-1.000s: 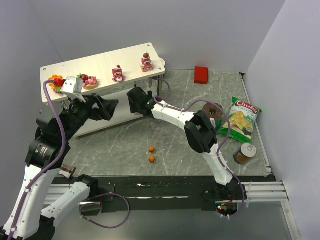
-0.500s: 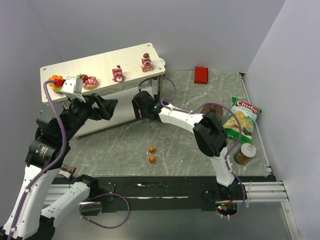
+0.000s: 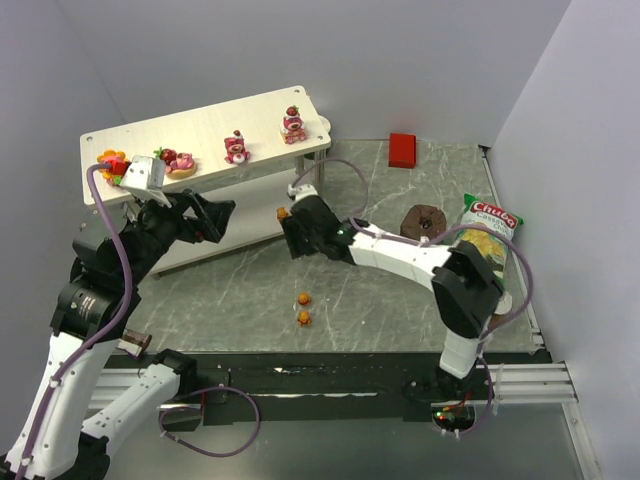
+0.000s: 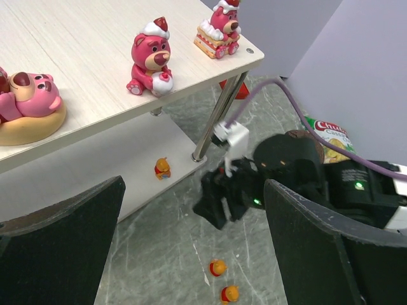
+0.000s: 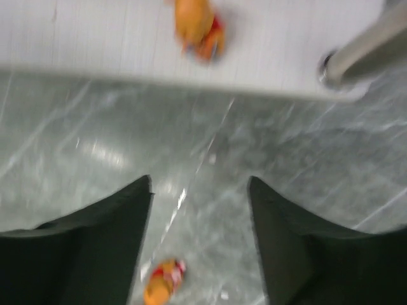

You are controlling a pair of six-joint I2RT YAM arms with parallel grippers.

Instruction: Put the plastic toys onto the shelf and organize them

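Beyond right gripper (image 5: 199, 190), orange bear (image 5: 198, 28).

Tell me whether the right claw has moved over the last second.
Yes: the right claw backed out from under the shelf, down-right in the overhead view.

Pink bears (image 3: 236, 147) and flower-faced figurine (image 3: 113, 163) top the shelf (image 3: 205, 125); orange bears (image 4: 163, 169): one on its lower board, two off it.

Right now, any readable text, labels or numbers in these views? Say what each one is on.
"Chu..." - red brand lettering on the chip bag; the end of the word is unclear.
Smaller print below it on the same bag: too small to read.
No other text shows in any view.
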